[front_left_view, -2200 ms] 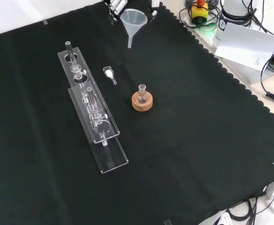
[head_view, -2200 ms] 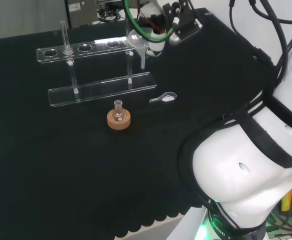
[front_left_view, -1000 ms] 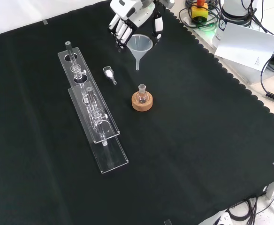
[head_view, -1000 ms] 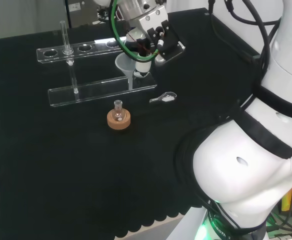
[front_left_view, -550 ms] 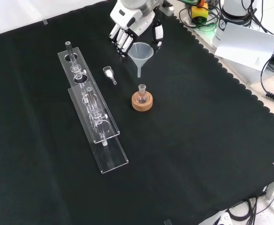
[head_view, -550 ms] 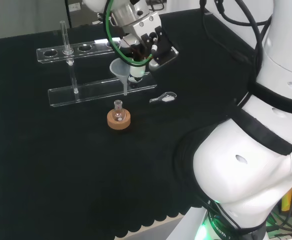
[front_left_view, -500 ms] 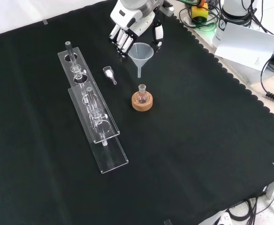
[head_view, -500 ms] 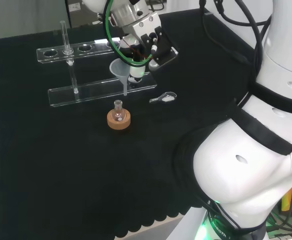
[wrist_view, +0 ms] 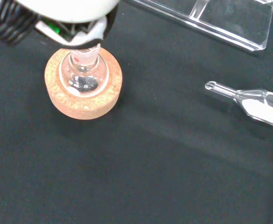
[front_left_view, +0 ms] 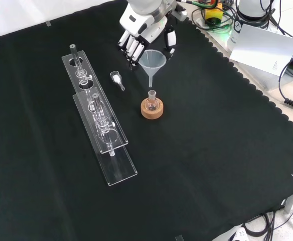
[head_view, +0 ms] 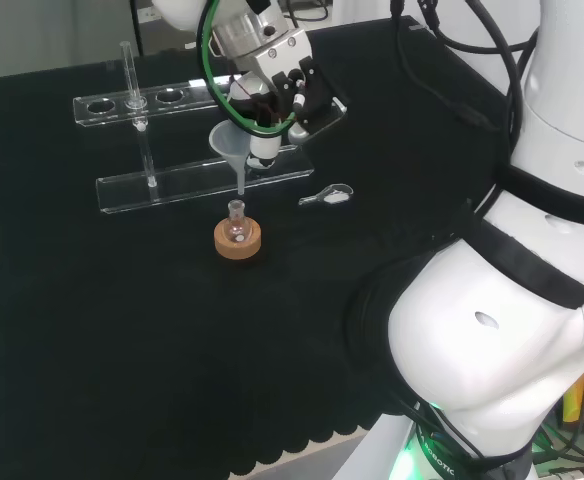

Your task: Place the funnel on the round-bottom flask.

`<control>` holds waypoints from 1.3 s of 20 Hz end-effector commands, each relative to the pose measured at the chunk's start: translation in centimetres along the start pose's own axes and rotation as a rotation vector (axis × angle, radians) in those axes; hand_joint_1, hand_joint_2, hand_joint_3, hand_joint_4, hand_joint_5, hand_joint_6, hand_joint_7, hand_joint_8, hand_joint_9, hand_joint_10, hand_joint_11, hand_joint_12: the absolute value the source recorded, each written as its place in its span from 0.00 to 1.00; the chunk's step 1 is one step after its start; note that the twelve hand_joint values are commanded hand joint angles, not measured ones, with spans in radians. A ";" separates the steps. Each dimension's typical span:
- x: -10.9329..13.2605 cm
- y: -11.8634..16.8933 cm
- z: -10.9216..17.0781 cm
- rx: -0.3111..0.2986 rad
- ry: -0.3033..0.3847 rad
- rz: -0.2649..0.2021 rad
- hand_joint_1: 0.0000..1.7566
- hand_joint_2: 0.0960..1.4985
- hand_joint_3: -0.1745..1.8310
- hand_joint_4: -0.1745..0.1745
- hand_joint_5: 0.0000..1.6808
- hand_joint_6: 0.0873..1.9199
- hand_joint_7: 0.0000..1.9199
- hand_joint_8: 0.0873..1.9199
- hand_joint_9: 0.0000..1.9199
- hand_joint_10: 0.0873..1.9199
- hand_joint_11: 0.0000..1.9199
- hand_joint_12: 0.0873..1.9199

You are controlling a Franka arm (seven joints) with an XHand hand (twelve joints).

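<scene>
Hand [front_left_view: 145, 31] w/ fingers curled on funnel [front_left_view: 152, 61] rim, stem upright, tip just above round-bottom flask [front_left_view: 152, 102] neck on cork ring [front_left_view: 152, 110], approx in line

We see even, bright light from above, with almost no shadows on the black cloth [front_left_view: 211, 150]. The clear rack [head_view: 202, 178] gives white glare along its edges. In the wrist view the hand [wrist_view: 61, 11] is blurred, while the cork ring [wrist_view: 82, 91] looks sharp.
</scene>
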State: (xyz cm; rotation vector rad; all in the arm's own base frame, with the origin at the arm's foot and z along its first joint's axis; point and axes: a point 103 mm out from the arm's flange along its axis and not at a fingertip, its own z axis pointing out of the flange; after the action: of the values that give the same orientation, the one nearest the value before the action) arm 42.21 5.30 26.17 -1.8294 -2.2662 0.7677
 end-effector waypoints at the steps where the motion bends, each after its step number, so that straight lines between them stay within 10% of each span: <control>1: 1.9 0.5 0.0 0.006 -0.013 -0.015 0.55 0.42 0.47 0.51 0.28 0.48 0.20 0.35 0.32 0.27 0.13 0.69; 26: 2.0 0.1 -0.2 0.023 -0.018 -0.005 0.55 0.42 0.48 0.51 0.28 0.48 0.20 0.35 0.32 0.27 0.13 0.69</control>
State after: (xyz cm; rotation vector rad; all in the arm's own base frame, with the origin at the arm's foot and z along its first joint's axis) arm 41.95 7.74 25.98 -1.8122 -2.2713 0.8070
